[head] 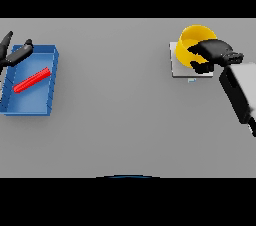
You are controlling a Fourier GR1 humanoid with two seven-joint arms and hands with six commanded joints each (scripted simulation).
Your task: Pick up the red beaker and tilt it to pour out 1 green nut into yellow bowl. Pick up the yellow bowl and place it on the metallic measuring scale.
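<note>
Resting on the scale (181,65) at the far right of the grey table (125,120), the yellow bowl (192,42) is seen upright, its opening turned up. The bowl's rim is gripped by that hand, whose dark fingers (201,66) are curled over the near right edge, with the white and grey arm (237,92) reaching in from the right side. Only part of the scale's pale plate is shown, to the left of the bowl and under it. On the far left, a blue tray (47,85) is set on the table, and a red beaker (32,80) is laid on its side inside it, slanted from lower left to upper right. The left hand (15,55) is held over the tray's far left corner, apart from the beaker, with its fingers straight and nothing gripped. The green nut cannot be made out in the bowl or elsewhere.
</note>
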